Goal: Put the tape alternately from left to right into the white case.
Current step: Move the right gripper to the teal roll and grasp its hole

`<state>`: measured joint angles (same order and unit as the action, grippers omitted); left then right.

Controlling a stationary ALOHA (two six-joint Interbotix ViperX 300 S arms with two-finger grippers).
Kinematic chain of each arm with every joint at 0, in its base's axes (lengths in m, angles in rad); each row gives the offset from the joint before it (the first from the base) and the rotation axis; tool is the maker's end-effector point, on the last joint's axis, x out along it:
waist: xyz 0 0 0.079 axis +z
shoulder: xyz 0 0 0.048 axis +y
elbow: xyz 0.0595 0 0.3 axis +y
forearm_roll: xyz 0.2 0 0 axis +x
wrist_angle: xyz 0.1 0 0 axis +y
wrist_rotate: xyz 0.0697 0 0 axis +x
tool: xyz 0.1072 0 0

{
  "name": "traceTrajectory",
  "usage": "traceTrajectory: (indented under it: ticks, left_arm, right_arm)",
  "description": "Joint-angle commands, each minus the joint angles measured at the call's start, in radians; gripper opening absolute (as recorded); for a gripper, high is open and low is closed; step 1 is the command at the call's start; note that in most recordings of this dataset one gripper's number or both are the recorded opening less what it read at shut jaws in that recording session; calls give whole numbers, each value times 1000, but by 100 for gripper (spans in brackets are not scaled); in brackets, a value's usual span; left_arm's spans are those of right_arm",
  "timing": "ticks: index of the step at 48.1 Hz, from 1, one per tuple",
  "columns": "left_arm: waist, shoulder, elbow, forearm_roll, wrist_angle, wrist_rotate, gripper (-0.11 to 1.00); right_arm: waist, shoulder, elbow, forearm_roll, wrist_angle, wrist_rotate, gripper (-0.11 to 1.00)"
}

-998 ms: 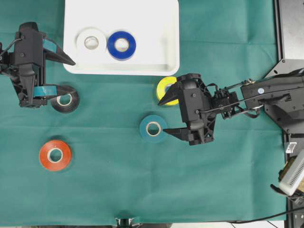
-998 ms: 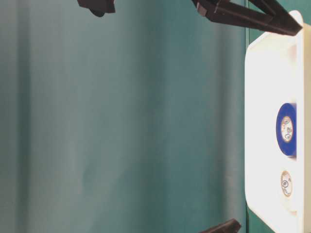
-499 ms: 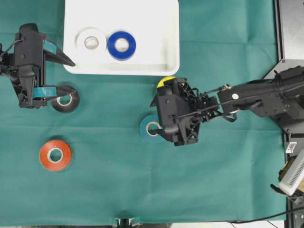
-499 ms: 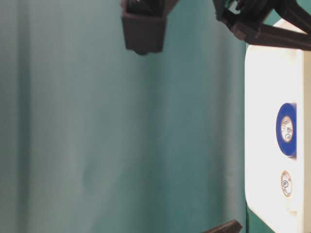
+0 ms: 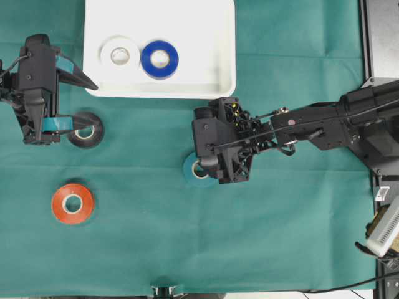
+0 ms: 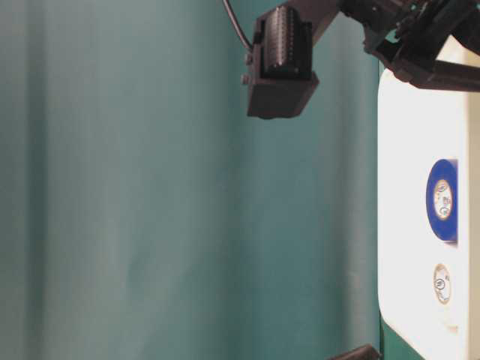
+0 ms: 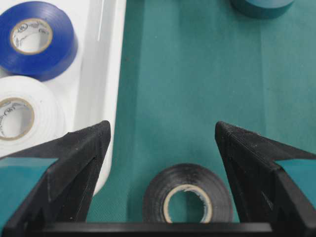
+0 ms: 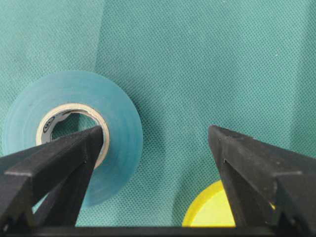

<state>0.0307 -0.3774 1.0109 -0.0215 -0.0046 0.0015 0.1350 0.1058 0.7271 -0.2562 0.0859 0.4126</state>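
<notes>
Green cloth (image 5: 280,237), blue tape (image 7: 35,39), core print unreadable.

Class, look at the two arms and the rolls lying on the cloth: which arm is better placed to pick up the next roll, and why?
The right. Its open hand is already down over the teal roll, one finger inside the core. The left hand is open above the black roll.

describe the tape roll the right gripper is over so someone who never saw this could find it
Start at the white tray at the top of the green cloth and go down past its lower right corner. There the right gripper hangs open over a teal tape roll. Its yellow neighbour is mostly hidden; the black and red rolls lie far to the left.
</notes>
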Motion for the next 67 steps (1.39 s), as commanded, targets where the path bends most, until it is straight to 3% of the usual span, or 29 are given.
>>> traceTrajectory:
  ticks: [1,14,19,29,33,49,67]
  left_arm:
    - [-2,-8,-8,-2,-9,0,85]
    - [-2,-6,-8,-2,-9,2,85]
    - [-3,-6,-6,-2,-9,0,85]
    - [-3,-8,-6,0,-11,0,85]
    - [-3,-6,-6,-2,-9,0,85]
    - [-3,-8,-3,-2,-9,0,85]
    - [-3,-9,-2,-2,-11,0,85]
  right_arm:
    - [3,-6,-21,-2,-8,0,71]
    - [-2,5,-21,-2,-8,0,70]
    - [-2,5,-25,-2,-8,-2,63]
    - [-2,3,-25,-2,-8,-2,14]
    - [-2,-2,-26,-2,-8,-2,1]
    - [-2,-41,-26,-2,-2,-2,1]
    - [-9,-187,-21,-3,34,-8,1]
